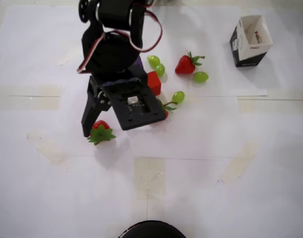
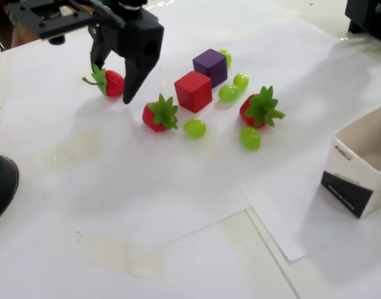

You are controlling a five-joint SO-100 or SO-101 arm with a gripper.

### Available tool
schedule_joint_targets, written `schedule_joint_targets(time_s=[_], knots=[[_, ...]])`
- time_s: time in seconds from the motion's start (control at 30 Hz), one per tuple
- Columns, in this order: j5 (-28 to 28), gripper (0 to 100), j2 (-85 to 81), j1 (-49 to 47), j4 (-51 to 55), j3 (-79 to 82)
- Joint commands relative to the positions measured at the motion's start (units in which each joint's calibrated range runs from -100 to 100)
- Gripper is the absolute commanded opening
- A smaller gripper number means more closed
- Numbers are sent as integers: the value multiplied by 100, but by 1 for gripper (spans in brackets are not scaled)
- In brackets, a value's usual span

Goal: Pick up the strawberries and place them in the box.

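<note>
In the overhead view the arm's camera mount [image 1: 133, 104] covered most of the middle strawberry [image 1: 165, 114], leaving only a red sliver and its green stalk, and the arm hid nearly all of the purple cube [image 1: 138, 63] and part of the red cube [image 1: 154, 83]. The gripper [image 1: 99, 130] was partly hidden there under the mount. A black round object [image 1: 150, 229] was cut off by the bottom edge. In the fixed view the box [image 2: 361, 168] ran past the right edge, and its label print was too small to read.
</note>
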Motion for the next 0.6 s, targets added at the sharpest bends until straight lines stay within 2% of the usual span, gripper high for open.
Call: schedule_joint_targets(time_s=[0.0, 0.33, 0.57], knots=[[63, 32, -223, 107, -39, -518], [49, 30, -86, 210, 84, -554], [-142, 25, -77, 188, 370, -527]])
